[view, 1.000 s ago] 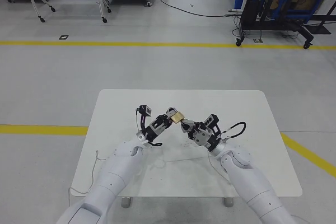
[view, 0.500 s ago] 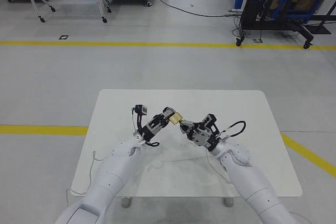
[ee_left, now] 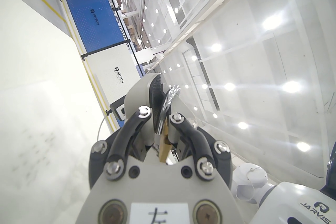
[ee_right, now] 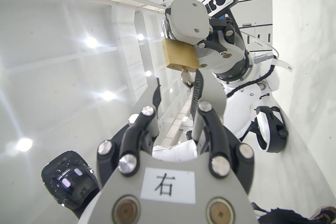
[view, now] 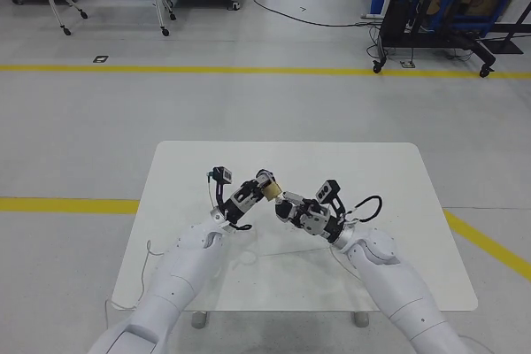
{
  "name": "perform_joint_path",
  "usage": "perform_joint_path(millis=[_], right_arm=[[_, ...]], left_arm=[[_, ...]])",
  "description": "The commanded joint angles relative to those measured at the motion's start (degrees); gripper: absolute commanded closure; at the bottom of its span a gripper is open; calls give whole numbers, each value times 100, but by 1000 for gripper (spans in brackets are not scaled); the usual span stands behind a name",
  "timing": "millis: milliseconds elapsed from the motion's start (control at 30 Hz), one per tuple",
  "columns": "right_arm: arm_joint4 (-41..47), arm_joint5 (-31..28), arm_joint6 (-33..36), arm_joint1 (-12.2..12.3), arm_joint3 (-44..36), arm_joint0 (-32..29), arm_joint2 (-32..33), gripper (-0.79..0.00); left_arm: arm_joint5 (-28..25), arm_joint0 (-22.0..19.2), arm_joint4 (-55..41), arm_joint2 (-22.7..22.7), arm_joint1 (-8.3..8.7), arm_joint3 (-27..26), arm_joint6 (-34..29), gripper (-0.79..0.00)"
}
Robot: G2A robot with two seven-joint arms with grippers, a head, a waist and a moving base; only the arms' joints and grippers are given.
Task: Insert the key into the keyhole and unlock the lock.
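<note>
Left end effector (view: 264,184) clenched on brass lock (ee_right: 179,55) above worktop (view: 380,177) centre. Key (ee_right: 187,78) sat in keyhole, between right end effector's (ee_right: 177,89) released, spread fingers.

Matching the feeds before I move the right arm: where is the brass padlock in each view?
Top view: padlock held up over the middle of the table.
Left wrist view: padlock edge-on, clamped between the fingers of the left gripper.
Right wrist view: padlock just past the open right gripper, key in its keyhole.
Shared landmark: the left gripper clamping it.
</note>
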Motion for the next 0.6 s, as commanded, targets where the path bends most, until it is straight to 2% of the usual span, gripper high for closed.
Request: perform_joint_path(millis=[0,233,267,300,400,467,567], right_arm=[[-115,-53,-39,20,-32,-28,65,-474],[-726,-705,-461,196,-393,-379,861,-566],[-889,-808,-610,230,-491,-471,1029,-634],[-1023,-889,-741,263,-613,-576,1193,-785],[-1369,-1011,-1058,360,-1023,-941,1717,-785],[-1423,-1017,-1104,371,-1066,-980,1778,-785],[-1423,-1017,-1104,371,-1066,-980,1778,-785]], left_arm=[[47,14,18,-10,6,-14,19,0],[366,-34,404,43,31,-77,102,0],[368,-47,509,58,33,-111,147,0],[371,-44,578,75,32,-150,190,0],[462,-132,1212,156,59,-185,356,0],[620,-188,1733,243,74,-228,509,0],[1244,-304,2575,479,83,-321,560,0]])
